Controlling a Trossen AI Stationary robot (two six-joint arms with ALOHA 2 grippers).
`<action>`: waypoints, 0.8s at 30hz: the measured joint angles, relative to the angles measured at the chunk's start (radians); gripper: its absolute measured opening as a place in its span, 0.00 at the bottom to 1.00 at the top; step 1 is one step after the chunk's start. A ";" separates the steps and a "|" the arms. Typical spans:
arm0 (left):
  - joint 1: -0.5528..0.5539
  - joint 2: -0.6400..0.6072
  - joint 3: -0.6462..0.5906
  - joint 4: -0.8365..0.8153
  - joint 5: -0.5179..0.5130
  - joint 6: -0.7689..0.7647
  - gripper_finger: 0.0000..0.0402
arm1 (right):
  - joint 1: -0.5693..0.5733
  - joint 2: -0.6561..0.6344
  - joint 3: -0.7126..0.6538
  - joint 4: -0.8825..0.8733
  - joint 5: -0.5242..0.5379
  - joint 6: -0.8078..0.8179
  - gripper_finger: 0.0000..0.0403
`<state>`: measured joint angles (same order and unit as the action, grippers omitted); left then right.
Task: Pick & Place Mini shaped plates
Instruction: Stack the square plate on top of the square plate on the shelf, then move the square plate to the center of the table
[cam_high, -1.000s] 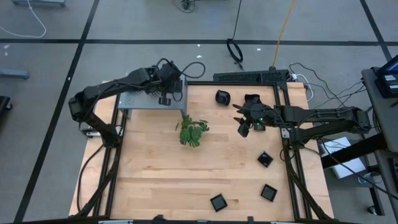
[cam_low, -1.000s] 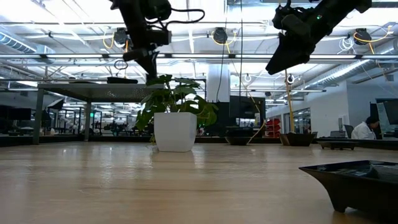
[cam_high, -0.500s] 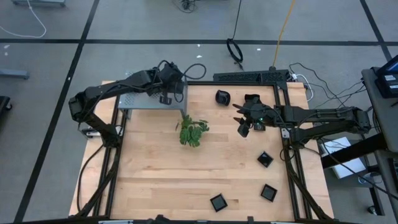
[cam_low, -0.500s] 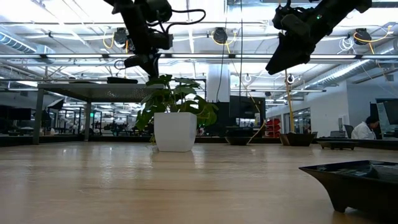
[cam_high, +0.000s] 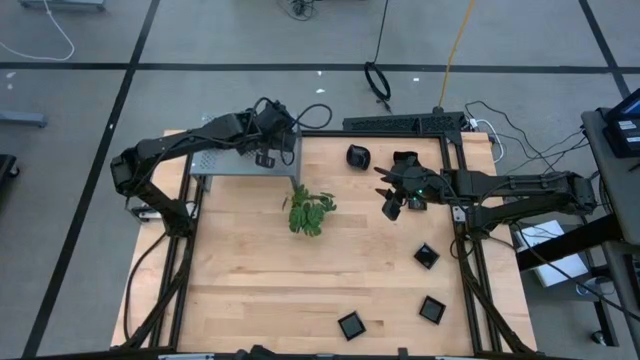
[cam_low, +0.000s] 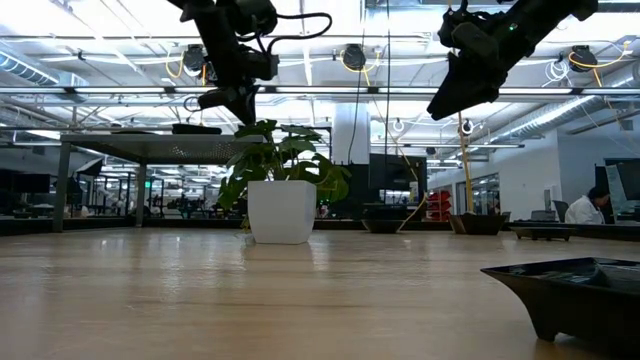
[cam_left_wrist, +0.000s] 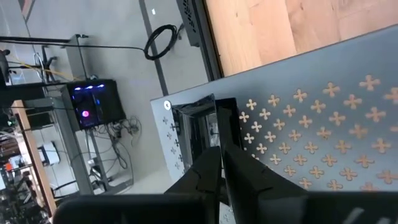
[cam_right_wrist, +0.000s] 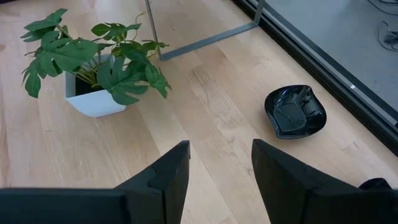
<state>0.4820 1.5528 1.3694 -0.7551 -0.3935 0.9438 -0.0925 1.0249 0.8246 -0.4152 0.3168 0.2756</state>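
Observation:
My left gripper (cam_high: 265, 158) hangs over the grey perforated box (cam_high: 225, 160) at the table's far left, shut on a small black square mini plate (cam_left_wrist: 199, 124). My right gripper (cam_high: 392, 208) hovers open above the table's far right part, with nothing between its fingers. A rounded black plate (cam_high: 358, 156) lies on the wood ahead of it, also seen in the right wrist view (cam_right_wrist: 295, 112). Three square black plates (cam_high: 426, 255), (cam_high: 431, 308), (cam_high: 351, 325) lie flat on the table toward the near right. My left gripper pinches the square plate's rim (cam_left_wrist: 217, 142) between its two fingertips, which come slanting down from above. The plate sticks out beyond the fingertips over the box's patterned top (cam_left_wrist: 323, 124), near a corner. Whether it touches the top I cannot tell.
A potted green plant (cam_high: 310, 212) in a white pot stands mid-table between the arms. The box takes up the far left corner. A black frame borders the table (cam_high: 250, 300), with bare wood across the near left.
My left gripper has stayed over the box and rolled about its wrist. In the low view its tip and the plate now lie more level than a second ago.

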 joint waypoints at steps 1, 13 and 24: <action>0.000 0.000 0.000 0.000 0.000 -0.004 0.07 | 0.000 0.000 0.000 0.000 0.000 0.000 0.41; 0.000 0.000 0.000 0.002 -0.126 -0.120 0.21 | 0.000 0.000 0.000 0.000 0.000 0.000 0.41; -0.058 -0.001 0.000 0.008 -0.194 -0.140 0.38 | 0.000 0.000 0.000 0.000 0.000 0.000 0.41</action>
<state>0.4235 1.5520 1.3694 -0.7473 -0.5874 0.8039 -0.0925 1.0248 0.8246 -0.4152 0.3166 0.2760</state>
